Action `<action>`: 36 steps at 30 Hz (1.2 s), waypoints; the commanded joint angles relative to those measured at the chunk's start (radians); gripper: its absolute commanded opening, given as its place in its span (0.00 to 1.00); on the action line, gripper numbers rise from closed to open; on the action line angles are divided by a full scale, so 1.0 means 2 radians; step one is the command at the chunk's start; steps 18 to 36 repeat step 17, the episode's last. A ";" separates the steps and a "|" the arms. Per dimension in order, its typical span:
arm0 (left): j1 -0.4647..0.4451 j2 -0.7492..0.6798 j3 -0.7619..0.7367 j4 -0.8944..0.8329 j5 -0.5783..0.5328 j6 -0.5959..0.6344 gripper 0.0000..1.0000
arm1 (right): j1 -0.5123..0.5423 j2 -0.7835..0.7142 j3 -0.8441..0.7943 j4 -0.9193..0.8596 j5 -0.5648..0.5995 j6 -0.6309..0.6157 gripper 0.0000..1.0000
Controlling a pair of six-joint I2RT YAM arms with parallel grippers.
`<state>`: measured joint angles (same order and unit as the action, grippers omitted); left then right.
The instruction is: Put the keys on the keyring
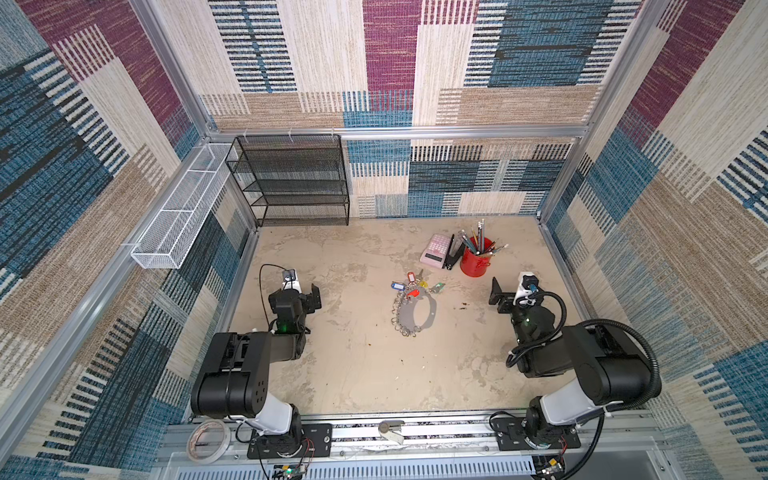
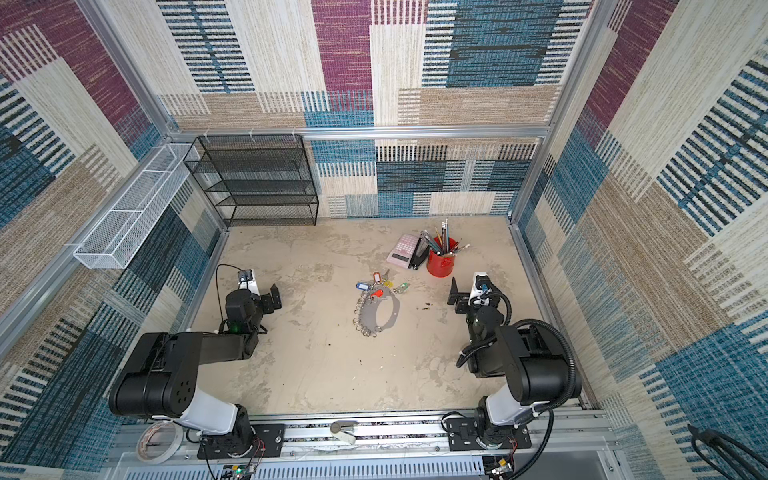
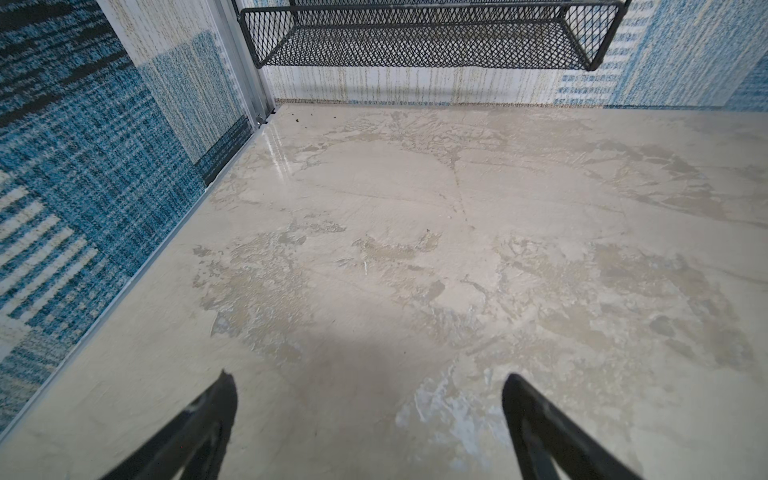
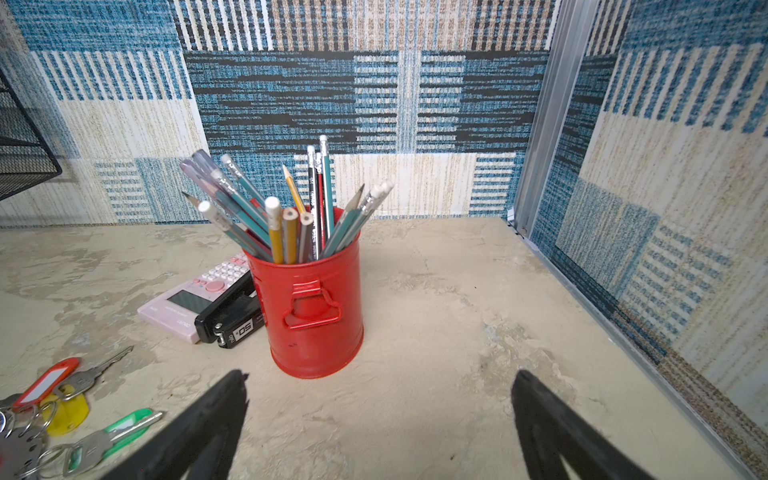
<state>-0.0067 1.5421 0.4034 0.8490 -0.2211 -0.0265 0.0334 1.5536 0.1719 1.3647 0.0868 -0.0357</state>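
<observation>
Grey floppy band, flat and curled into a rough loop: that's the keyring (image 1: 406, 316). It's lying flat around the middle of the worktop (image 1: 353, 374) in both top views, with a fringe of small shiny split rings (image 1: 395, 309) along its outer edge. The keys (image 1: 417, 286) are bunched at the loop's far end, touching it. They're a tangle of thin silver metal and glossy plastic tags, each a rounded oblong: red, blue, yellow, green. From up top I can't tell which ones are actually threaded on. My right wrist cam catches the edge of that pile: a red tag (image 4: 45, 380) with a white insert, a translucent yellow one (image 4: 68, 409) under it, and a green one (image 4: 124, 422) beside a flat silver key.

Just past the keys there's a pink calculator (image 4: 187, 299) with a black stapler (image 4: 232, 322) touching it. Next to those is a glossy red tin pot (image 4: 316, 307) with a pressed handle, stuffed with pencils (image 4: 291, 224).

Both arms sit well apart from the keyring, one on each side. The left fingers (image 3: 208, 415) are spread wide over bare, blotchy beige surface, nothing between them. The right fingers (image 4: 552, 415) are wide too, empty, pointed at the pot.

Further out: a black wire-mesh shelf (image 1: 291, 183) at the back wall, a white mesh basket (image 1: 183, 216) on the left wall, and woven-looking patchwork panels (image 1: 540, 54) all round.
</observation>
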 commanded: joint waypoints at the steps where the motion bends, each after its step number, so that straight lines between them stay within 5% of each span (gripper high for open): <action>1: 0.001 -0.002 0.003 0.002 0.005 -0.001 1.00 | 0.000 -0.001 0.001 0.018 -0.003 -0.004 1.00; 36: 0.000 -0.001 0.003 0.003 0.014 0.002 1.00 | 0.001 -0.001 0.002 0.018 -0.003 -0.004 1.00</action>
